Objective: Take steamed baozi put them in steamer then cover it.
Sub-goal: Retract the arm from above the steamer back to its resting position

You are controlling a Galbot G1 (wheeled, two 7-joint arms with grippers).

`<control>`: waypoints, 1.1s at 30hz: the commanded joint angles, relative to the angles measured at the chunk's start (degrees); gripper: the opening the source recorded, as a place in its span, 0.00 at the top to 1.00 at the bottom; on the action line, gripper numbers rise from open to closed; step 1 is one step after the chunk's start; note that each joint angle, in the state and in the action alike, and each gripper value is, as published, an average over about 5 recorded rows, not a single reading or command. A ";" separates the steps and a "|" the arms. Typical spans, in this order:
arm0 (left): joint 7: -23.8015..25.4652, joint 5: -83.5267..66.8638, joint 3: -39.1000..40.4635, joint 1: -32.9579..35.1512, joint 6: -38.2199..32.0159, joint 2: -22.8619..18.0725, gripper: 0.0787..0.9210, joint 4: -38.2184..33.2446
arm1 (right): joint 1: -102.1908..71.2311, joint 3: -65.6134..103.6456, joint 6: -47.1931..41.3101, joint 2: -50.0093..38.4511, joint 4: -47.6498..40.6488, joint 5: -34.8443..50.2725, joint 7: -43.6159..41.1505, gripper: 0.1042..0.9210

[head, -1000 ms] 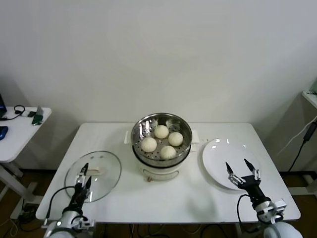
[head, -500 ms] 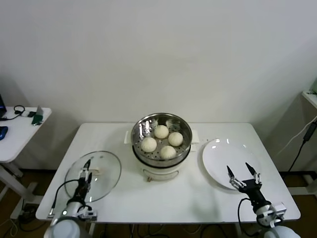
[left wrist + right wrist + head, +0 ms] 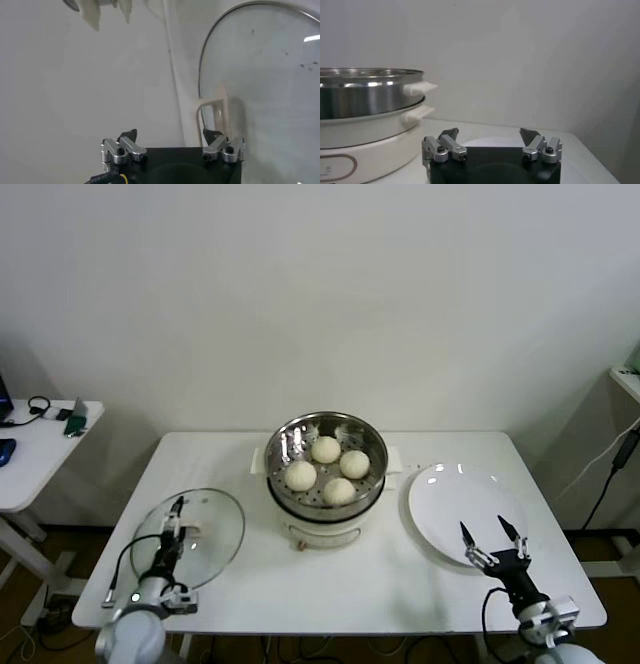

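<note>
Over the glass cover (image 3: pixel 189 537) on the table (image 3: pixel 330 584), left pincer (image 3: pixel 176 517) gapes; square up on its white handle (image 3: pixel 214 114). Four baozi (image 3: pixel 327 449) fill the steamer (image 3: pixel 326 464). Right pincer (image 3: pixel 492 542) open, idle.

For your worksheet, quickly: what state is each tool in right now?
Left tool: open, empty, over the cover near its handle.
Right tool: open, empty, above the plate.

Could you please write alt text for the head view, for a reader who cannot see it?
Four steamed baozi sit in the uncovered steamer on a white table. The cover lies flat at left under the left gripper; the open right gripper hovers over a plate.
</note>
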 commanded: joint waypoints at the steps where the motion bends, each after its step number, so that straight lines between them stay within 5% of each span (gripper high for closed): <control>1: -0.89 0.12 0.44 -3.56 0.00 -0.33 0.12 4.30 | -0.11 0.18 0.20 0.24 -0.08 -0.48 -0.41 0.12; 15: -1.45 -1.30 0.89 -4.79 -0.07 -0.23 0.13 5.46 | 0.26 0.04 0.80 0.83 -1.09 -2.22 -0.71 0.12; 33: 0.18 -4.11 0.93 -3.46 0.00 0.46 0.71 3.19 | 1.38 -0.46 1.51 1.36 -2.75 -3.86 -0.82 0.12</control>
